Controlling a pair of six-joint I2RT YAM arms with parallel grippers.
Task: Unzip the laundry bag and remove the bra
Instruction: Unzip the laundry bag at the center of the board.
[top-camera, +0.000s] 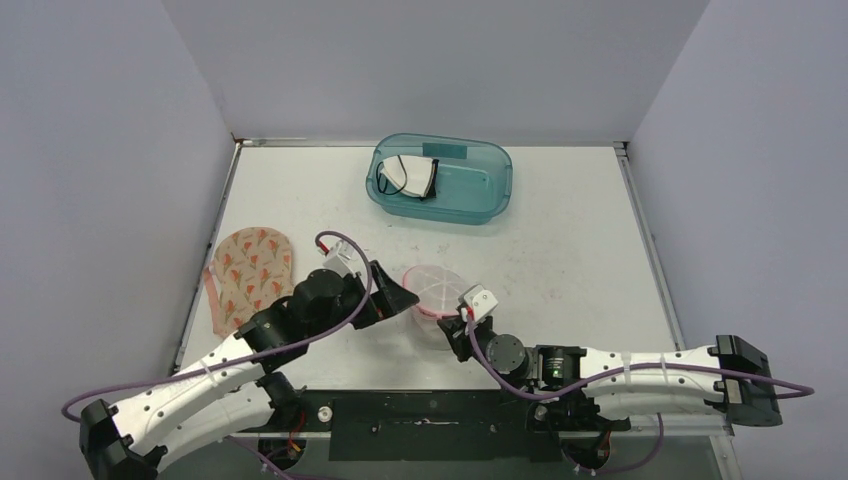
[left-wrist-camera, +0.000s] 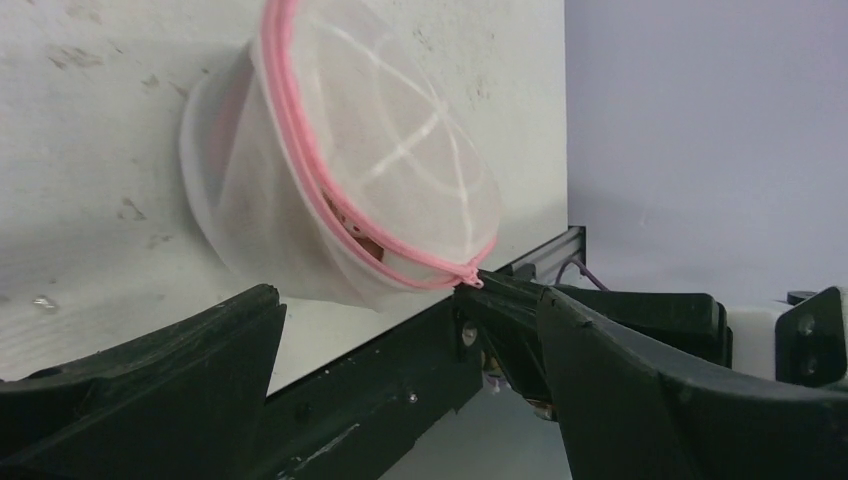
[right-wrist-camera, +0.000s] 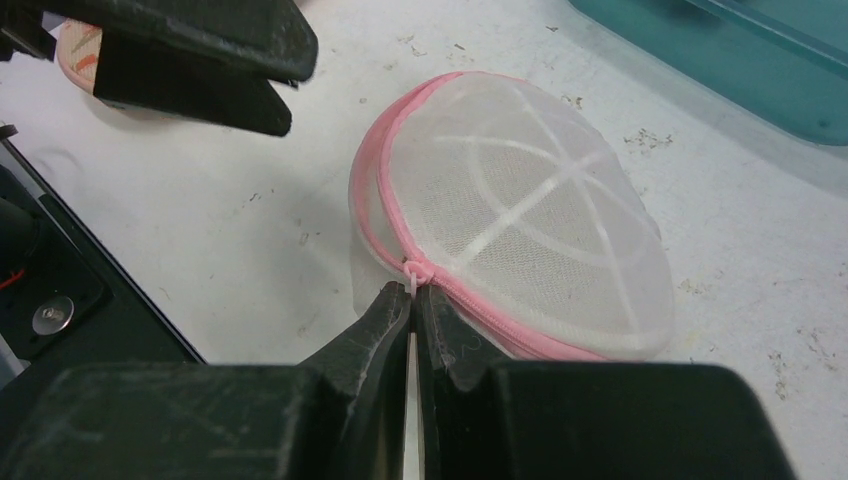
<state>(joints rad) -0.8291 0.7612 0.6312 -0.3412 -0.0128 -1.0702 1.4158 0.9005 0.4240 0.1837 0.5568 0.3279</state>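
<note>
The bag (top-camera: 437, 288) lay toward 6 o'clock on the surface (top-camera: 560, 250), dome side up. The right hand (right-wrist-camera: 412, 292) was pinched tight on the pull (right-wrist-camera: 416, 270) at the bag's 5 o'clock. The left hand (top-camera: 398, 298) stood with its fingers wide apart at the bag's 9 o'clock, holding nothing. The job looked barely begun. From the left wrist, the pink zip gaped along one short stretch near the pull. In that gap showed a brownish patch, probably the bra (left-wrist-camera: 352, 228), so it was not out yet. Most of the zip remained to be run, and then the bra had to be lifted clear. How far the zip was parted around the far side could not be seen. The mesh blurred the contents. The white, black-strapped thing in the bin (top-camera: 495, 195) at 12 o'clock was too small to identify.
</note>
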